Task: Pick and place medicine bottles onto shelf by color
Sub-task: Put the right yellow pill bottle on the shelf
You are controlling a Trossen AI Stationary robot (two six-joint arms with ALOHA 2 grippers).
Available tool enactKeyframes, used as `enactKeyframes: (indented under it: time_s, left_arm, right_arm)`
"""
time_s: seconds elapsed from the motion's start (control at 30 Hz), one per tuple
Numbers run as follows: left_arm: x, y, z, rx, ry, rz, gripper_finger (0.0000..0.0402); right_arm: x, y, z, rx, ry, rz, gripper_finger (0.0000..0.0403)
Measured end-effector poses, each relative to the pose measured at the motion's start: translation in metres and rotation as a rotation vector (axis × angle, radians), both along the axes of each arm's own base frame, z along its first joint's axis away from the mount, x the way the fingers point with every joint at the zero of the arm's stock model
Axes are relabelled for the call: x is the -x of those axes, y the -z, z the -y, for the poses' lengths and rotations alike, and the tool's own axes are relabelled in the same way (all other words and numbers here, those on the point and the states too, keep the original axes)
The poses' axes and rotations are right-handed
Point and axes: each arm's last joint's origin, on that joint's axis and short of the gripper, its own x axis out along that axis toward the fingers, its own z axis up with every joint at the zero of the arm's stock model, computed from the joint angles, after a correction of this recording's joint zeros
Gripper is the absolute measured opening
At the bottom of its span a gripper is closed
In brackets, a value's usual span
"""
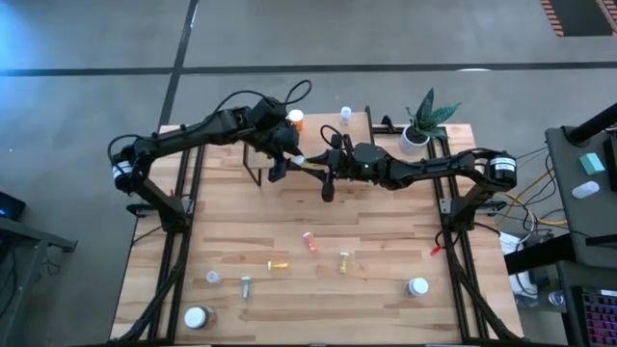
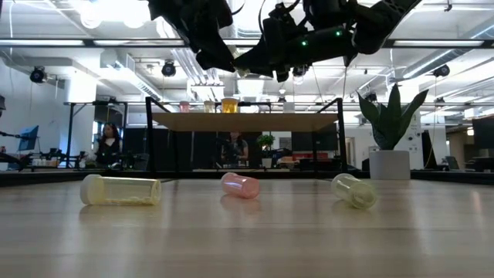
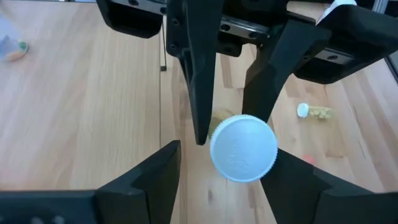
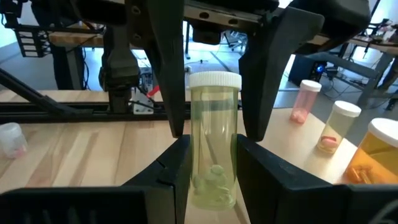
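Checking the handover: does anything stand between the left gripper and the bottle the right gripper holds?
Nothing visible does. The left gripper, open, flanks the bottle, which the right gripper grips lower down.

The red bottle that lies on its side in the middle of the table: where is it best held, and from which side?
Probably mid-body, from straight above, closing across its long axis: the red bottle lies flat on the table, with both round sides free.

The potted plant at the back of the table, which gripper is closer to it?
Right. The right gripper is mid-table, well short of the potted plant; the left gripper sits just beyond it, farther from the plant.
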Motion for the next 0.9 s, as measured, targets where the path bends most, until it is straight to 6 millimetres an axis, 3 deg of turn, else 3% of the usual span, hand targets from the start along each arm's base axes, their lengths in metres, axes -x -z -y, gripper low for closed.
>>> enactKeyframes:
  time_s: [0.47, 0.9]
  left_arm:
    - [0.003, -0.015, 0.001, -0.014, -0.006, 0.041, 0.0189]
    - [0.002, -0.011, 0.002, -0.018, 0.0, 0.034, 0.0177]
  right_arm:
    - [0.0, 0.001, 0.0, -0.007, 0.0, -0.016, 0.0105]
    - [0.0, 0.002, 0.0, -0.008, 0.0, -0.021, 0.0105]
